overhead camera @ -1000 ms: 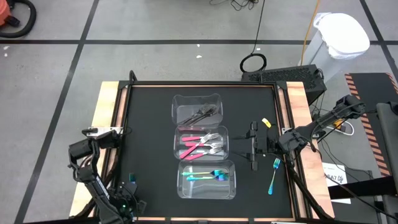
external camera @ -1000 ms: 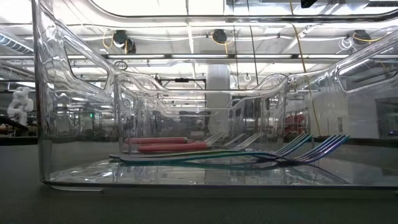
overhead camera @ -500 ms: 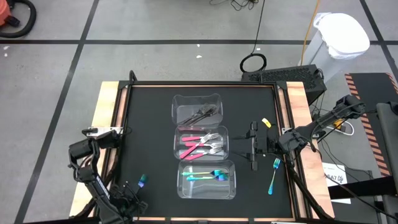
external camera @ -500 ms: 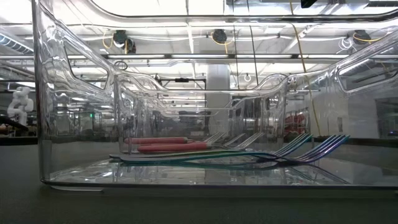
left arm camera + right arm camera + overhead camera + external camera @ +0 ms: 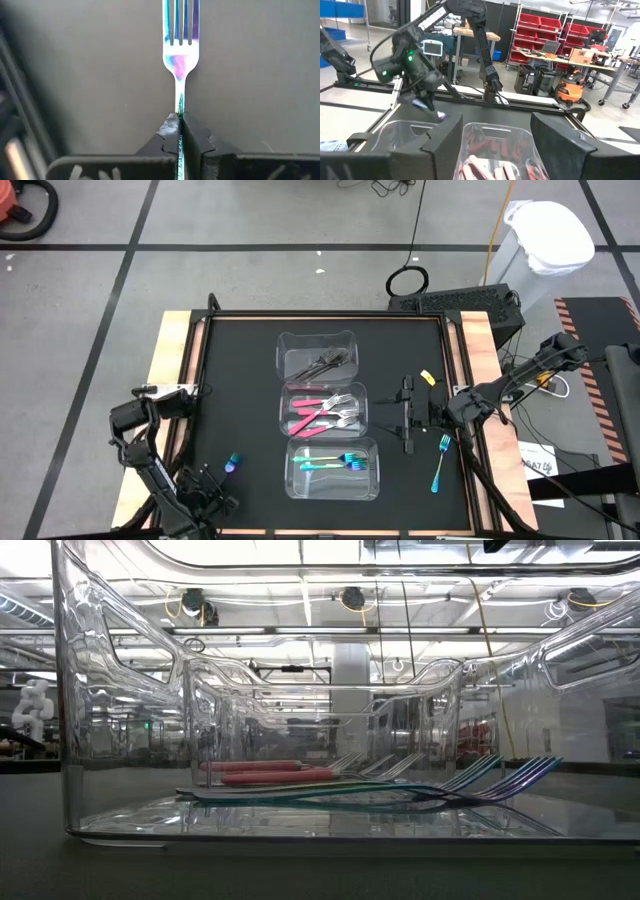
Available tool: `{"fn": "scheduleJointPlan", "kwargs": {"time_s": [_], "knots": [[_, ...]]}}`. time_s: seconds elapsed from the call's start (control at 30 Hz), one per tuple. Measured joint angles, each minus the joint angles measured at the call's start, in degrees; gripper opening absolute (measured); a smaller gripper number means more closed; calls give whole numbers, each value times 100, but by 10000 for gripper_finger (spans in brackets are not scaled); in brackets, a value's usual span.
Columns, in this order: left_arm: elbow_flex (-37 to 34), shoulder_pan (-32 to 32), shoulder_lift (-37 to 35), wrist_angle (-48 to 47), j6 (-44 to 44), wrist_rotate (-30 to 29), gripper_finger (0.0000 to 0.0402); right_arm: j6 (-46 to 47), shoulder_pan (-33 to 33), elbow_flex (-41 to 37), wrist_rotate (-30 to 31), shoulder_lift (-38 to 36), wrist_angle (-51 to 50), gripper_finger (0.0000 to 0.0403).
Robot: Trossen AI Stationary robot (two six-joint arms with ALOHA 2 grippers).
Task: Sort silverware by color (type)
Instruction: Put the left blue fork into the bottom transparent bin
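Clear containers [image 5: 330,468] sit right of the left gripper [image 5: 180,131], jaws clamped on a teal fork [image 5: 180,50].

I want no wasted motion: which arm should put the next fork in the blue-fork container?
Left. The left gripper is already shut on a blue fork, near the front-left of the blue-fork container. The right gripper hangs open and empty beside the containers; another blue fork lies near it.

- A workshop or robotics lab: red bin shelves [image 5: 547,32], cluttered workbenches [image 5: 555,55], an orange shop vacuum [image 5: 570,92].
- Grey taped concrete floor [image 5: 250,240] (very industrial).
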Motion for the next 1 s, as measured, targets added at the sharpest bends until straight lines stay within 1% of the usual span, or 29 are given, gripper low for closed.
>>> {"fn": "scheduleJointPlan", "kwargs": {"time_s": [0.1,0.3,0.43,0.57,0.6,0.7,0.77,0.83,1.0], "knots": [[2,-4,-194,-196,1,-234,1,-107,0,0,-2,60,4,231],[7,0,-708,-435,251,-1264,1,-277,0,0,-2,244,366,231],[13,40,-1076,-436,687,-2013,0,-429,2,0,-10,348,473,231],[13,153,-1407,-432,1272,-2515,0,-741,4,0,-25,515,515,231],[13,191,-1480,-429,1408,-2590,0,-839,11,0,-58,590,535,231],[13,318,-1706,-396,1853,-2732,0,-1083,11,10,-459,858,785,231],[13,422,-1856,-309,2256,-2747,0,-1283,11,171,-741,1101,873,231],[13,541,-2035,-194,2687,-2763,0,-1593,25,390,-884,1381,895,231],[15,909,-2496,359,3935,-2850,0,-2415,94,1043,-931,2216,843,231]]}}
